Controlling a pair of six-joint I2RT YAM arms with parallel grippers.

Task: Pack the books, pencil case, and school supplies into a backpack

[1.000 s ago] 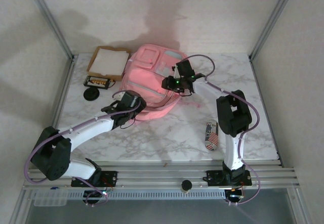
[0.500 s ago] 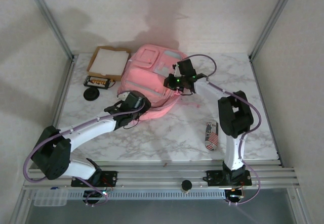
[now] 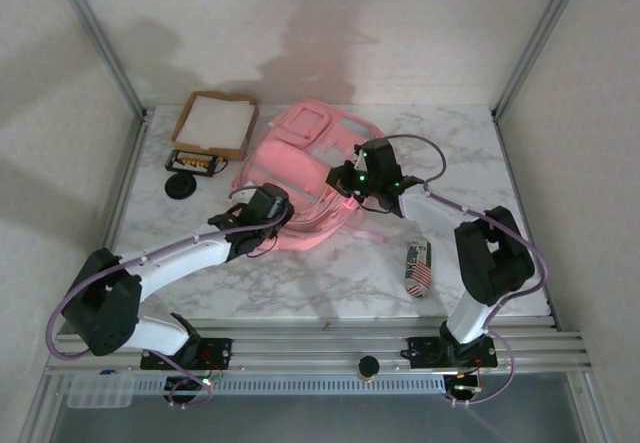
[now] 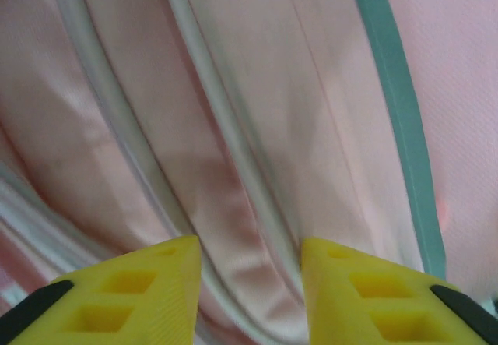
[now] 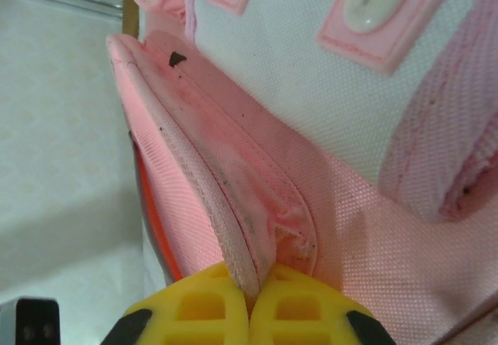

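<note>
Marble-patterned counter (image 3: 330,273) inside a white-walled frame carries the pink backpack (image 3: 300,158), which lies flat toward the back between the two arms with its front pockets facing up. The right jaws are clamped shut on a piped pink edge at the backpack's near right side. The wrist view shows that seam pinched flat between the fingers (image 5: 210,306). The left jaws stand part-open against the near left side, with pink folds and pale piping between them and nothing clearly pinched. A flag-printed pouch (image 3: 417,268), probably the pencil case, lies apart on the near right.

The backpack looks light, soft and floppy, so the fabric will likely bunch and slide rather than lift as one piece. Stitched piping, zipper edges or straps should give the firmest hold, while the smooth lining will probably slip.
</note>
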